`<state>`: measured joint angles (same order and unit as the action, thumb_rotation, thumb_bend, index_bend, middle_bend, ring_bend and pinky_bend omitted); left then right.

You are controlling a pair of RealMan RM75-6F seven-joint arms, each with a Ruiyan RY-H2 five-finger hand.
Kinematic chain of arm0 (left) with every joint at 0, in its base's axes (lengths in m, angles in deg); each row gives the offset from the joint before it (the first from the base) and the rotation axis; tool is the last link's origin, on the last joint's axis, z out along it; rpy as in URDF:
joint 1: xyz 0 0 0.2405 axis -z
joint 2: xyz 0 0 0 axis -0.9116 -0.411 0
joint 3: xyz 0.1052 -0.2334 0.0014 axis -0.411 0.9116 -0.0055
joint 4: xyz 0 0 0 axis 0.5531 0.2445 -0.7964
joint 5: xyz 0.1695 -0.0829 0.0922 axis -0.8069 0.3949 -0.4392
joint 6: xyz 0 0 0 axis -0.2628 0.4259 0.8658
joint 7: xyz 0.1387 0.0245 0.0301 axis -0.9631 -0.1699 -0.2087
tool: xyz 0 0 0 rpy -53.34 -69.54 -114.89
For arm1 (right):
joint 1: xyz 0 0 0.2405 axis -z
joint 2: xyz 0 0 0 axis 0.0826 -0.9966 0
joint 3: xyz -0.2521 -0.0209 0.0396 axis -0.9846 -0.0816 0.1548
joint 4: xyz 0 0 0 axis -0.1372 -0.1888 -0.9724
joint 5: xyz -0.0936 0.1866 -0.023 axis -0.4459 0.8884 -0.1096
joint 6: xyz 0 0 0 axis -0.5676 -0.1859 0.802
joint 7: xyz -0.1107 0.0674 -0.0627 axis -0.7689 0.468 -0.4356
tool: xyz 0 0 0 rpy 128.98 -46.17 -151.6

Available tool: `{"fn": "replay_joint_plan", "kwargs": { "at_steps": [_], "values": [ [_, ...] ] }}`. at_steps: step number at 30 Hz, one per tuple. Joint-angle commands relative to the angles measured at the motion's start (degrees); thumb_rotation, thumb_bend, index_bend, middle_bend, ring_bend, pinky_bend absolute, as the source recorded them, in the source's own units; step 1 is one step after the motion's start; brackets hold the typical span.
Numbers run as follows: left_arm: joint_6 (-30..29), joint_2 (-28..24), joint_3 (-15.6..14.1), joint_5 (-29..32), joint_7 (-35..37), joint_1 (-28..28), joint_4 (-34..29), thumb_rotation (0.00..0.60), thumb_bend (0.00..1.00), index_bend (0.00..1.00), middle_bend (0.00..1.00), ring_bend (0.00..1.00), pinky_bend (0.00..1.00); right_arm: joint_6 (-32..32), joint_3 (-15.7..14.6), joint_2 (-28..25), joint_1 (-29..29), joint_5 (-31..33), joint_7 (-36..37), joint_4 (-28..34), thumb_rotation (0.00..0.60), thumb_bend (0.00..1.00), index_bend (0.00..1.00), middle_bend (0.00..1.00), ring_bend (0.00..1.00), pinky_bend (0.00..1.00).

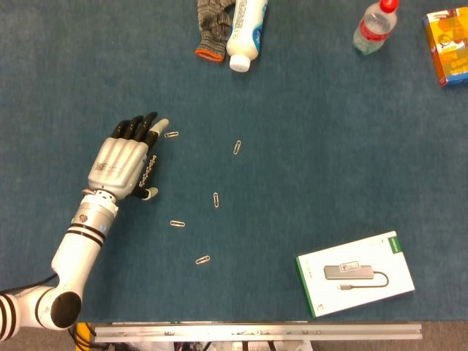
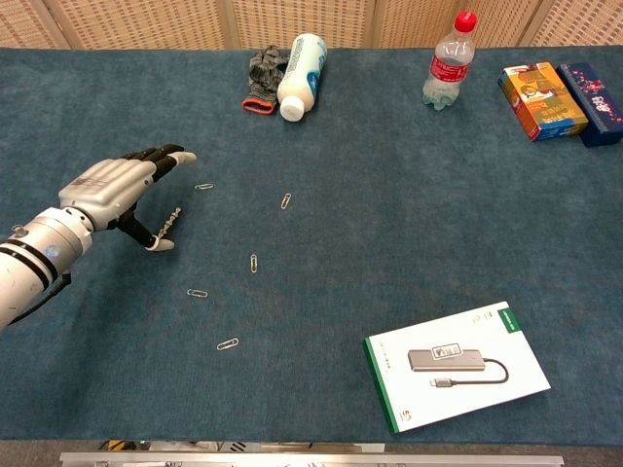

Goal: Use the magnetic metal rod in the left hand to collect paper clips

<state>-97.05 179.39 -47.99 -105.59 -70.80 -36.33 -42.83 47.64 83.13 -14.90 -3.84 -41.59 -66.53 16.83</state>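
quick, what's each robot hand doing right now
Left robot hand: holding the metal rod, near the paper clip.
Right robot hand: not in view.

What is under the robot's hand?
Under the left hand a beaded metal rod pokes out over the blue table. The hand covers the rest of it.

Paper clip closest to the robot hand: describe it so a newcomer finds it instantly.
Start at the white bottle lying at the table's far edge, then drop toward the left robot hand holding the magnetic rod. The paper clip lies just right of its dark fingertips. Of the five clips, it is the farthest left in the head view and nearest the fingertips.
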Motion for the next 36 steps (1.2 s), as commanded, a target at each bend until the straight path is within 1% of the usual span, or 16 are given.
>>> {"fn": "replay_joint_plan", "kwargs": {
  "at_steps": [1,12,28,33,36],
  "values": [
    [-0.06,0.4,-0.01,0.27,-0.2,0.14,0.34,0.6,0.0,0.0,0.0,0.0,0.08,0.03,0.01,0.11,0.0,0.01,0.02,-0.05,0.6,0.12,0.36,0.39,0.29,0.44],
    [0.25,1.27,-0.34,1.49,-1.06,0.51,1.59,0.6,0.0,0.0,0.0,0.0,0.08,-0.03,0.03,0.3,0.04,0.3,0.16,-0.23,0.6,0.12,0.36,0.39,0.29,0.44],
    [0.48,0.23,-0.68,2.98,0.21,-0.16,3.96,0.6,0.0,0.0,0.0,0.0,0.08,-0.15,-0.05,0.18,0.03,0.29,-0.14,0.5,0.6,0.12,0.36,0.39,0.29,0.44],
    [0.4,-0.43,-0.3,3.37,0.9,-0.35,4.6,0.6,0.0,0.0,0.0,0.0,0.08,-0.15,-0.08,0.12,0.11,0.39,-0.24,0.63,0.6,0.12,0.36,0.39,0.29,0.44],
    [0.43,-0.8,0.58,4.0,1.59,-0.24,4.93,0.6,0.0,0.0,0.0,0.0,0.08,-0.21,-0.13,0.19,0.07,0.31,-0.3,0.71,0.6,0.12,0.36,0.39,0.29,0.44]
  ]
}}
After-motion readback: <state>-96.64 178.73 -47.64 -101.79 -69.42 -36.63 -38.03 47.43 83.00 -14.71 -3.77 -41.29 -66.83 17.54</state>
